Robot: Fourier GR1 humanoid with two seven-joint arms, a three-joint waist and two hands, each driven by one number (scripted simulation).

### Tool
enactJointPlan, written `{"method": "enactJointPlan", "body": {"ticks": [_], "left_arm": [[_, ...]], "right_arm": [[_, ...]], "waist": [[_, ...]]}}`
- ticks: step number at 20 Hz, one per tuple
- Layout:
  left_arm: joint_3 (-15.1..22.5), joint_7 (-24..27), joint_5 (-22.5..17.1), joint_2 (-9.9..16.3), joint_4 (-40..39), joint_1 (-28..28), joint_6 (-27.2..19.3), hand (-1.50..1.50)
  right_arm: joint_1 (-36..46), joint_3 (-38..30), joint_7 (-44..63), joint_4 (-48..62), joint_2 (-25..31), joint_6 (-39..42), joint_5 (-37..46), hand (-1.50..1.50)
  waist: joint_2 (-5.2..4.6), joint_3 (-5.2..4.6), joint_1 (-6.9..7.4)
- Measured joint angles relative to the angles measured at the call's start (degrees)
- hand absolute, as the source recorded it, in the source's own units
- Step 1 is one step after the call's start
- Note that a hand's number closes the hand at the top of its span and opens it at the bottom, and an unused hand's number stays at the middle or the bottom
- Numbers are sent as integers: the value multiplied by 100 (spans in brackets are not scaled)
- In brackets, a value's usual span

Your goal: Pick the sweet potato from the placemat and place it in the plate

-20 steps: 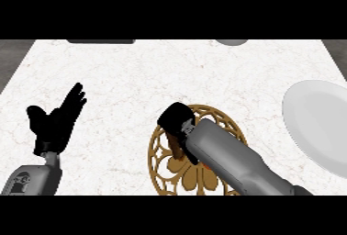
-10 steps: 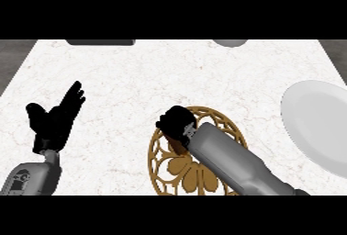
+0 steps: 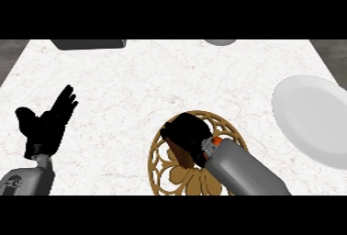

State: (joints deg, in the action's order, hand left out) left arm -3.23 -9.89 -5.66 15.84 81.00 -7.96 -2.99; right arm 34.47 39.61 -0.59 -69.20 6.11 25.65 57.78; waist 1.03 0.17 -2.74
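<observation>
While the sweet potato (image 3: 181, 153) lies on the placemat (image 3: 177, 176), near the middle of the counter (image 3: 156, 78), the task is judged to be at its grasping step only. The right hand (image 3: 186, 133) is laid over the tuber, its fingers curled down around it, so that most of it is hidden; only a brown strip is seen at the hand's near-left side. Whether it has been lifted off the mat cannot be told. The plate (image 3: 315, 121) is seen well apart at the right edge, with nothing in it, so lifting, carrying to the right and setting down are all left to be done. From the visible strip, the long axis is judged to run diagonally, from far-left to near-right; which end is which cannot be told. The left hand (image 3: 46, 126) is held open at the left, fingers spread and upright, at rest.
</observation>
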Motion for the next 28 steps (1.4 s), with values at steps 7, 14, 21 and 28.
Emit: {"method": "enactJointPlan", "body": {"ticks": [7, 14, 21, 28], "left_arm": [[-224, 116, -51, 53, 9, 341, -91, 0], [-241, 180, -70, 68, 83, 452, -34, 0], [-20, 100, 52, -71, 217, 261, -26, 0], [117, 156, 217, -232, 67, 30, -17, 0]], "right_arm": [[-1482, -1122, -659, -1855, 916, -1369, -787, 150], [-2960, -2708, -999, -3715, 1660, -2382, -1615, 150], [-4238, -4470, -1224, -4374, 2072, -2263, -3121, 150], [-3808, -5760, -1856, -2845, 2505, -1994, -3884, 150]], "waist": [[78, 9, -441], [37, -1, -411], [-56, -11, -10], [-100, -12, 220]]}}
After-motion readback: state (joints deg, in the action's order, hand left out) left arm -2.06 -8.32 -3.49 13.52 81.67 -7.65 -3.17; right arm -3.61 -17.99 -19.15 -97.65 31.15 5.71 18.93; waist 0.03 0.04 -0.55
